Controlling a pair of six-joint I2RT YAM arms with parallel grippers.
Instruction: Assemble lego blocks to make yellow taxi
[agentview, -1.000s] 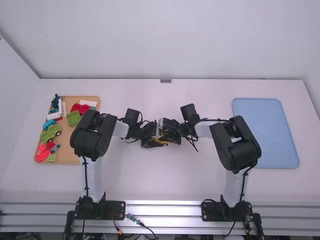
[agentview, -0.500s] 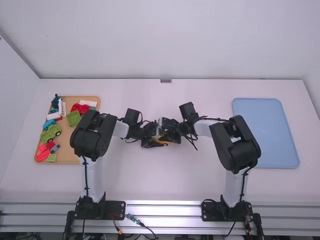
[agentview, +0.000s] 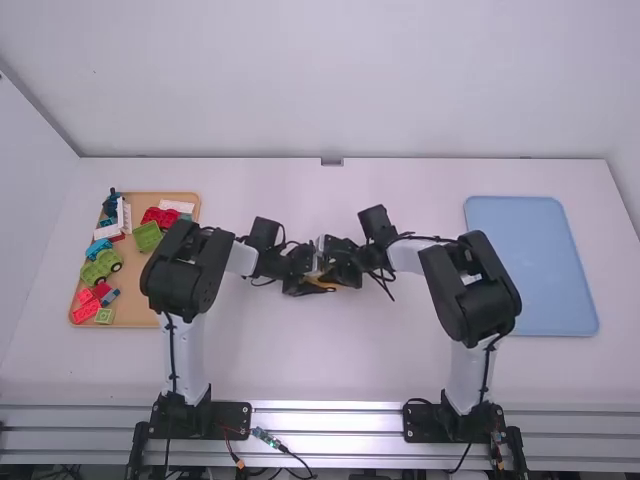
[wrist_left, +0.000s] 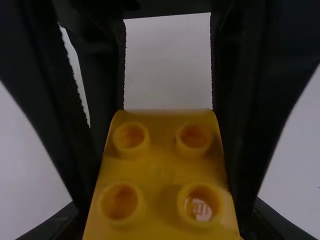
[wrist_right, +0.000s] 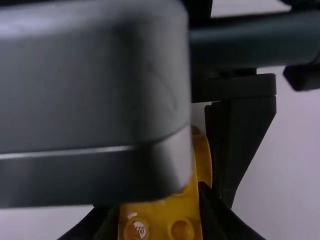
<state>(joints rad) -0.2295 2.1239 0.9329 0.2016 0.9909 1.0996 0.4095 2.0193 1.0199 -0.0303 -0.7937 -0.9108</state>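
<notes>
One yellow block (wrist_left: 162, 170), mostly hidden from above, sits clamped by left claw (agentview: 312, 279) and right claw (agentview: 334, 268).

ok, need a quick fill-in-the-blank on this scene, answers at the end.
The left gripper and right gripper both hold one piece whose colour is ____.
In the left wrist view, the number of round studs showing on it is ____.
The right-hand tray is light ____ in colour.
The loose blocks lie in the tray on the ____ arm's side.

Answers: yellow; four; blue; left
</notes>
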